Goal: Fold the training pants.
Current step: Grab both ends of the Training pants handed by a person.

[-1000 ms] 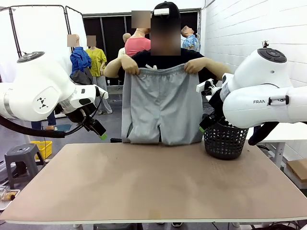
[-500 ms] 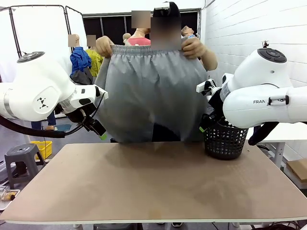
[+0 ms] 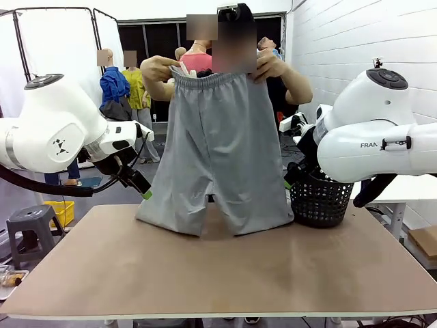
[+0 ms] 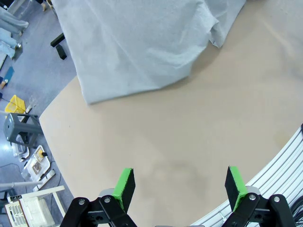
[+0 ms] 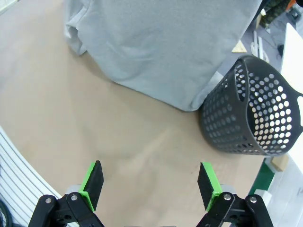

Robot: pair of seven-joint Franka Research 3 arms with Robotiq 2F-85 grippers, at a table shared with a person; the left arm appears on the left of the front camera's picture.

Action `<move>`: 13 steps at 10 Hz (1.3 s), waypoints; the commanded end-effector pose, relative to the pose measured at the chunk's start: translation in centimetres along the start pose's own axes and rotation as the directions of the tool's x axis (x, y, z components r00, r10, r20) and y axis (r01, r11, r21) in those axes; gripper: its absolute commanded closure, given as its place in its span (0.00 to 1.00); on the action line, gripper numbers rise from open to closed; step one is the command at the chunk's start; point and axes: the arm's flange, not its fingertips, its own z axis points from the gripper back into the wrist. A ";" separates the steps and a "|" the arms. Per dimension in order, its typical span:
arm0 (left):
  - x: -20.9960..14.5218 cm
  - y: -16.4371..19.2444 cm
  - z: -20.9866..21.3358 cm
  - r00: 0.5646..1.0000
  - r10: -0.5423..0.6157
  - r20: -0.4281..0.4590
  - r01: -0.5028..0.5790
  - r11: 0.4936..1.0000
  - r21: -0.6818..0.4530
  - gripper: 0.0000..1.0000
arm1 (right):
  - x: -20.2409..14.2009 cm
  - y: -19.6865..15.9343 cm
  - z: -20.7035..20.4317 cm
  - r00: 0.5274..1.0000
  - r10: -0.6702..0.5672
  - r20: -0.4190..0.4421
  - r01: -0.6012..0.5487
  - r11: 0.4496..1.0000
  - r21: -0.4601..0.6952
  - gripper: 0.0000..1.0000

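The grey training pants [image 3: 218, 150] are being held up by the waistband in a person's hands [image 3: 158, 68], hems resting on the table [image 3: 218, 273]. They are being presented, probably for laying flat. The left gripper [image 4: 180, 171] and right gripper [image 5: 150, 165] are being held with jaws apart, empty; a hem likely needs pinching next.

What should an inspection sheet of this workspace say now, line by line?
Surface: brown table, faint darker patches.
Job's things: grey pants held up by the waistband in a person's hands; leg ends rest on the far part of the table.
Clutter: black basket on the table, beside the pants.
Tools: left tool open; right tool open; both above the table, holding nothing.
Cables: black cable hangs under the left arm.
Surroundings: grey stool and yellow crate on the floor; white brick wall.
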 end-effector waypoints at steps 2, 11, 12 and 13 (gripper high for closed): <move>0.0 0.0 0.0 1.000 -0.001 0.000 0.001 1.000 -0.003 0.00 | 0.0 0.0 -0.1 1.000 0.000 0.000 0.000 1.000 0.000 0.00; 0.0 0.0 0.0 1.000 -0.001 0.000 0.001 1.000 -0.003 0.00 | 0.0 0.0 -0.1 1.000 0.000 0.000 0.000 1.000 0.000 0.00; 0.0 0.0 0.0 1.000 -0.001 0.000 0.001 1.000 -0.003 0.00 | 0.0 0.0 -0.1 1.000 0.000 0.000 0.000 1.000 0.000 0.00; 0.0 0.0 0.0 1.000 -0.001 0.000 0.001 1.000 -0.003 0.00 | 0.0 0.0 -0.1 1.000 0.000 0.000 0.000 1.000 0.000 0.00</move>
